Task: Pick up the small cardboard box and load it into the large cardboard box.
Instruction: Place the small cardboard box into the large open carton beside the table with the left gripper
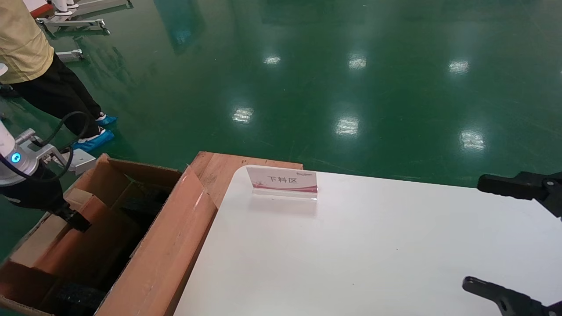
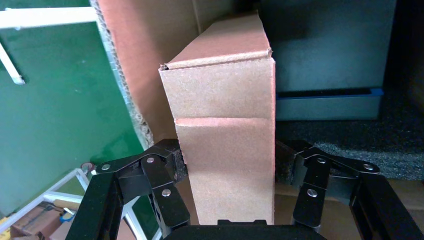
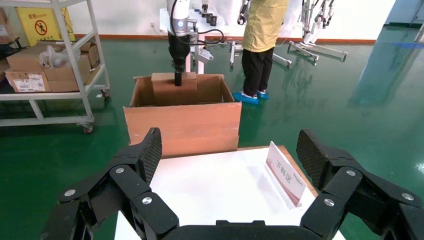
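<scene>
Beside the white table (image 1: 373,245) on green floor (image 1: 351,66), the left gripper (image 2: 225,172) clamps the small cardboard box (image 2: 225,150) inside the large cardboard box (image 1: 167,245); the right gripper (image 3: 230,160) hovers spread.

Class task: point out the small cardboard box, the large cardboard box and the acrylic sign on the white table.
small cardboard box (image 2: 225,150): left wrist view, its end face.
large cardboard box (image 1: 162,259): head view, its near flap.
acrylic sign (image 1: 283,180): head view, its printed face.
</scene>
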### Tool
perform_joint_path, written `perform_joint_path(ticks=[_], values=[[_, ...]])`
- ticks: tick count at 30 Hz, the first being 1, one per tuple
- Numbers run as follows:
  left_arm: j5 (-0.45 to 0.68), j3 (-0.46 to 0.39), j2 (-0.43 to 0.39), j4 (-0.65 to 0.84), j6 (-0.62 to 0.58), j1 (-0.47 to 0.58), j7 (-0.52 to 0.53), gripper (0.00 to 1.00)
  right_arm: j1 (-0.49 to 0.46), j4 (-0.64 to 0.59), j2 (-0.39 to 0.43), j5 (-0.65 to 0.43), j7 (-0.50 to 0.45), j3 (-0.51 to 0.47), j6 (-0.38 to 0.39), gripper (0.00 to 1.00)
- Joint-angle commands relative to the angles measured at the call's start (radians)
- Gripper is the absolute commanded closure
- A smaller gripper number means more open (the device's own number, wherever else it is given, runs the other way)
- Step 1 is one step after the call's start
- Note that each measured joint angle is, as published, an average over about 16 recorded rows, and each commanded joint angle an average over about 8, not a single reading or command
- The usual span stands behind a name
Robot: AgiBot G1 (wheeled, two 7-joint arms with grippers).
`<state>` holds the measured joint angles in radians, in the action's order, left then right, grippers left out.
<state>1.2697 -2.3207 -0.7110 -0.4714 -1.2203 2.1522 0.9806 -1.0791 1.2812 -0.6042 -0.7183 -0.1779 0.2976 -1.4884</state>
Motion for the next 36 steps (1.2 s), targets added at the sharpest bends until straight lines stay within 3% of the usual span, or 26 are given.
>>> perform_joint_path(ticks=[1,6,36], values=[[-0.012,0.004,-0.009,0.03,0.001,-0.024,-0.015,0.62,0.0,0.0,0.0,0.0,0.0,0.0,0.0,0.0],[-0.024,0.01,-0.021,0.062,-0.001,-0.049,-0.026,0.02,0.0,0.0,0.0,0.0,0.0,0.0,0.0,0.0],[-0.013,0.004,-0.015,0.043,-0.003,-0.032,-0.021,0.0,0.0,0.0,0.0,0.0,0.0,0.0,0.0,0.0]])
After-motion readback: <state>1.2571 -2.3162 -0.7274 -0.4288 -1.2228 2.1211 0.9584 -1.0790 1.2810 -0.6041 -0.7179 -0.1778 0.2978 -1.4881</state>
